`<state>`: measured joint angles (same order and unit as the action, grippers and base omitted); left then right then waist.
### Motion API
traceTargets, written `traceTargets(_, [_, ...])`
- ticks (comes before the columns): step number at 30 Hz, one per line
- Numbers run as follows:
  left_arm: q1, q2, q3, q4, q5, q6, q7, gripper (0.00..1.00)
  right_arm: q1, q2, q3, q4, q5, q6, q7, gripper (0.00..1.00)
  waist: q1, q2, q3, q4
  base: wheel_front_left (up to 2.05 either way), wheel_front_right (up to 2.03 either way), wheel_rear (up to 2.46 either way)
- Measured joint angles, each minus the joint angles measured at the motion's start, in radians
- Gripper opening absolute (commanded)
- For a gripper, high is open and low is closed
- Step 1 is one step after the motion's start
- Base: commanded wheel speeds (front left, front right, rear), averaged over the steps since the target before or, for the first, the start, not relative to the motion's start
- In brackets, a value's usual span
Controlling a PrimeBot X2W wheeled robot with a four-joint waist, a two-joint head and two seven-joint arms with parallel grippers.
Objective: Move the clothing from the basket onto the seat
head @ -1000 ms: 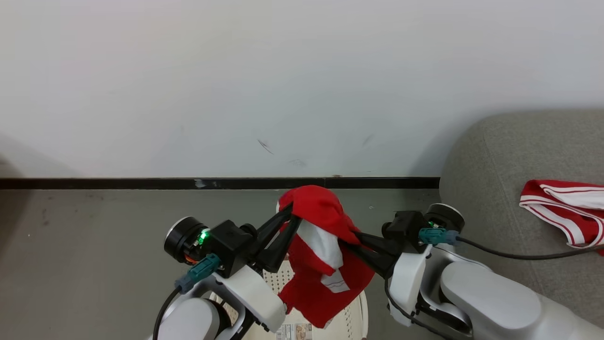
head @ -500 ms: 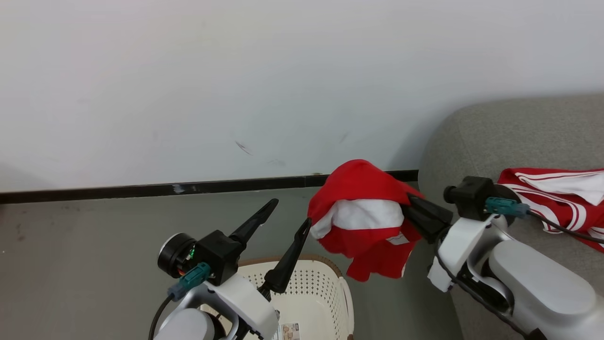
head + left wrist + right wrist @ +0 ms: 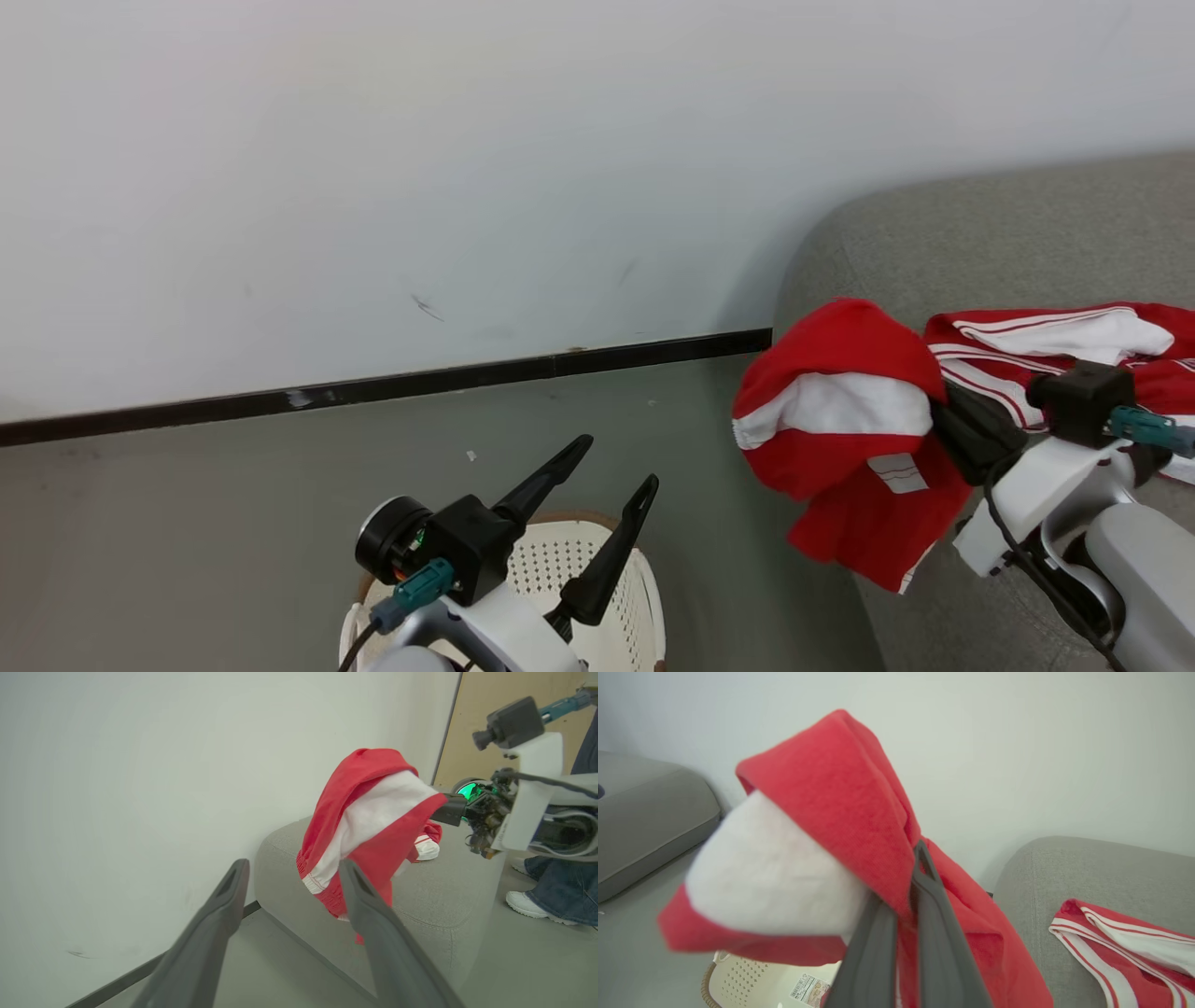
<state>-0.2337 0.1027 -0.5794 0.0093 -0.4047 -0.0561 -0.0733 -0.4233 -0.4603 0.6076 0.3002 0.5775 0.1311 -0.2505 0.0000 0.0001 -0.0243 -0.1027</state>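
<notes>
Clothing in transit: the right gripper (image 3: 962, 427), fingers clamped together on a bunched fold of a red garment with a white band (image 3: 840, 411), carries it at the right of the head view. The garment hangs level with the rounded corner of the grey seat (image 3: 980, 243), its lower hem dangling in front of the cushion's edge. A second red-and-white garment (image 3: 1055, 336) already lies on the seat at the far right. The left gripper (image 3: 618, 459) stands empty at bottom centre, fingers spread apart, above the cream basket (image 3: 642, 607).

Done well, the step calls for carrying the bundle further over the cushion so the hem clears the edge, lowering it beside the piece lying there, and only then parting the fingers.

Half a second earlier the garment hung over the floor left of the seat's corner. A second earlier both grippers held it above the basket. The head camera has swung too, bringing more seat into frame.
</notes>
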Motion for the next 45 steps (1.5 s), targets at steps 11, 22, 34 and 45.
traceTargets(11, [0.021, -0.009, -0.049, 0.01, 0.0, -0.014, -0.016, 1.0, 0.119, -0.024, -0.167, -0.034, -0.027, 0.0, 0.0, 0.0, 0.0, 0.0, -0.007, -0.071, 0.0, 0.0, 0.0])
traceTargets(22, [0.029, -0.016, -0.069, 0.023, 0.0, -0.017, -0.025, 1.0, 0.221, -0.03, -0.266, -0.081, -0.064, 0.0, 0.0, 0.0, 0.0, 0.0, -0.01, -0.146, 0.0, 0.0, 0.0])
traceTargets(34, [0.041, -0.021, -0.062, 0.021, 0.0, -0.003, -0.043, 1.0, 0.245, -0.021, -0.299, -0.123, -0.075, 0.0, 0.0, 0.0, 0.0, 0.0, 0.002, -0.213, 0.0, 0.0, 0.0])
traceTargets(45, [0.04, -0.008, -0.033, -0.014, 0.02, 0.033, -0.047, 1.0, 0.06, -0.059, -0.437, -0.074, -0.037, 0.0, 0.007, 0.0, 0.0, 0.0, 0.047, -0.199, 0.0, 0.0, 0.0])
